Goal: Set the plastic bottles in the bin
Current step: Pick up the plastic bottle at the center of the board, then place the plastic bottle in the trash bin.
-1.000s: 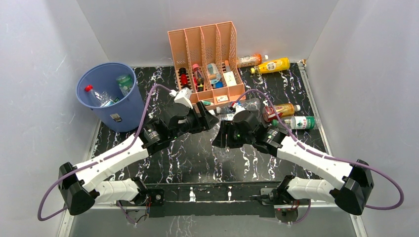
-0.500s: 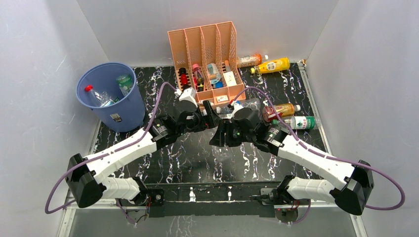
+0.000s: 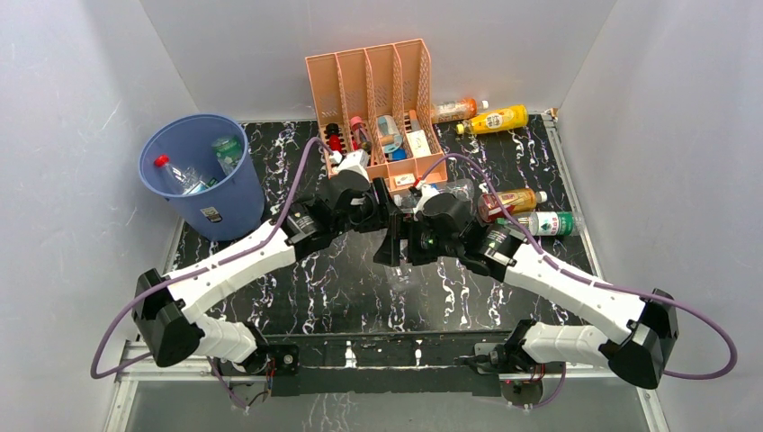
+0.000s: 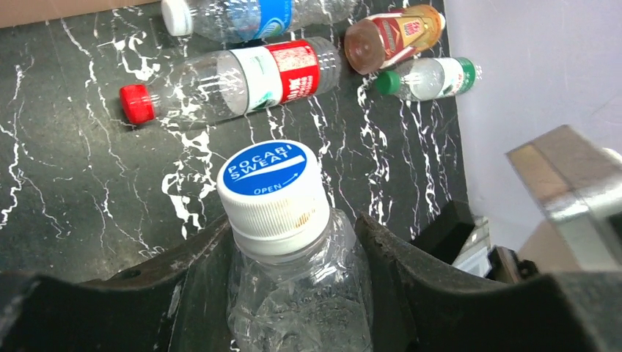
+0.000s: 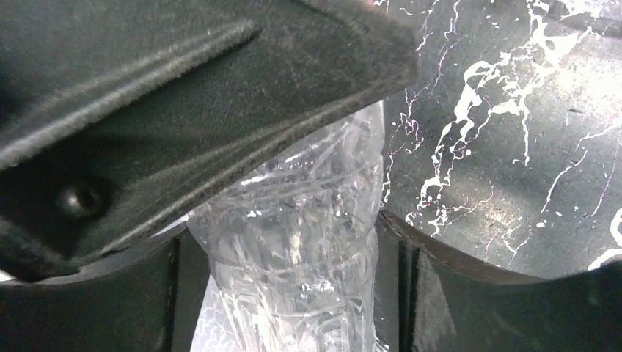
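Note:
A clear crumpled plastic bottle (image 4: pixel 301 293) with a white cap and a blue "Pocari Sweat" top stands between the fingers of my left gripper (image 4: pixel 292 224), which press its shoulder on both sides. My right gripper (image 5: pixel 286 242) is shut on the same bottle's body (image 5: pixel 293 213), with the left gripper's finger just above it. In the top view the two grippers, left (image 3: pixel 382 216) and right (image 3: pixel 396 245), meet over mid-table and hide the bottle. The blue bin (image 3: pixel 205 200) stands at the far left with two bottles inside.
On the table lie a red-label bottle (image 4: pixel 242 77), a blue-label one (image 4: pixel 249 15), a brown one (image 3: pixel 508 202) and a green-label one (image 3: pixel 544 223). Orange (image 3: pixel 454 109) and yellow (image 3: pixel 497 119) juice bottles lie at the back. The peach rack (image 3: pixel 373 85) stands behind the grippers.
My left arm has moved a little right and forward, its gripper still beside the right gripper at the bottle. The right gripper shifted slightly left.

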`<state>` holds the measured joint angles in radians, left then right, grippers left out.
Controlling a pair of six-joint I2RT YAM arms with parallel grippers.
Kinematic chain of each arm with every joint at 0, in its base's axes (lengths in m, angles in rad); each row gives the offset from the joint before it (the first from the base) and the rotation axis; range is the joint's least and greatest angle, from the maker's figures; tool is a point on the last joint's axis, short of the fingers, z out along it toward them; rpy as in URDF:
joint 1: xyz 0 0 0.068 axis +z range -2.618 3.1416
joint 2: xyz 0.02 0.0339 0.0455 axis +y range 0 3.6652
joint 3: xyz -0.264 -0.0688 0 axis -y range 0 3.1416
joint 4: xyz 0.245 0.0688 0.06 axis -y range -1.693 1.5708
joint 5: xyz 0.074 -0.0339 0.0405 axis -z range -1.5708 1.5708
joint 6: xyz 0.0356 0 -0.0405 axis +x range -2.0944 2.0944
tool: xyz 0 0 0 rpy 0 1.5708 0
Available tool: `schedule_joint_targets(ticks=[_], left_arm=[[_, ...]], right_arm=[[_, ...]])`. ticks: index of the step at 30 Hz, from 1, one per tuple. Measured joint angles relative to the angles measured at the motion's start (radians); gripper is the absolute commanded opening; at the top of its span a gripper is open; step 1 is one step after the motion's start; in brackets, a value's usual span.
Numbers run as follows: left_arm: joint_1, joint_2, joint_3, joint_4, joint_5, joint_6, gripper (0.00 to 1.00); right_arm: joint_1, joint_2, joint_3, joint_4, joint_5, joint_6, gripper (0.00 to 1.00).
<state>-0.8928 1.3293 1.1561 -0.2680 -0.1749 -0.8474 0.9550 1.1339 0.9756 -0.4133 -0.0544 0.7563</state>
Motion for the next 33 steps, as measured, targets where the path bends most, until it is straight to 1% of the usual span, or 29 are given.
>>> schedule_joint_targets(ticks=[1, 2, 5, 8, 12, 15, 17, 21, 26, 33], left_arm=[[-0.001, 0.007, 0.022, -0.014, -0.001, 0.004, 0.21], [-0.001, 0.014, 0.046, -0.029, -0.003, 0.015, 0.21], [0.015, 0.033, 0.131, -0.083, -0.009, 0.049, 0.22], [0.066, 0.046, 0.229, -0.139, 0.012, 0.094, 0.23], [0.23, 0.075, 0.381, -0.224, 0.043, 0.164, 0.23], [0.381, 0.119, 0.521, -0.29, 0.061, 0.224, 0.24], [0.475, 0.151, 0.624, -0.326, 0.061, 0.258, 0.24], [0.624, 0.187, 0.797, -0.368, 0.043, 0.319, 0.25], [0.787, 0.186, 0.876, -0.377, 0.032, 0.353, 0.25], [1.035, 0.186, 0.885, -0.384, -0.029, 0.405, 0.26]], right_arm=[[0.0, -0.001, 0.003, 0.0, 0.0, -0.002, 0.97], [0.002, -0.003, 0.005, 0.0, 0.0, -0.002, 0.98], [0.003, -0.024, 0.012, -0.007, 0.008, -0.003, 0.98], [0.003, -0.071, 0.024, -0.044, 0.026, -0.002, 0.98], [0.003, -0.153, 0.058, -0.094, 0.053, -0.002, 0.98], [0.003, -0.219, 0.064, -0.139, 0.077, -0.002, 0.98], [0.003, -0.241, 0.064, -0.167, 0.086, -0.002, 0.98], [0.003, -0.254, 0.048, -0.193, 0.093, -0.002, 0.98], [0.003, -0.257, 0.007, -0.211, 0.092, -0.002, 0.98], [0.003, -0.258, -0.028, -0.222, 0.077, -0.002, 0.98]])
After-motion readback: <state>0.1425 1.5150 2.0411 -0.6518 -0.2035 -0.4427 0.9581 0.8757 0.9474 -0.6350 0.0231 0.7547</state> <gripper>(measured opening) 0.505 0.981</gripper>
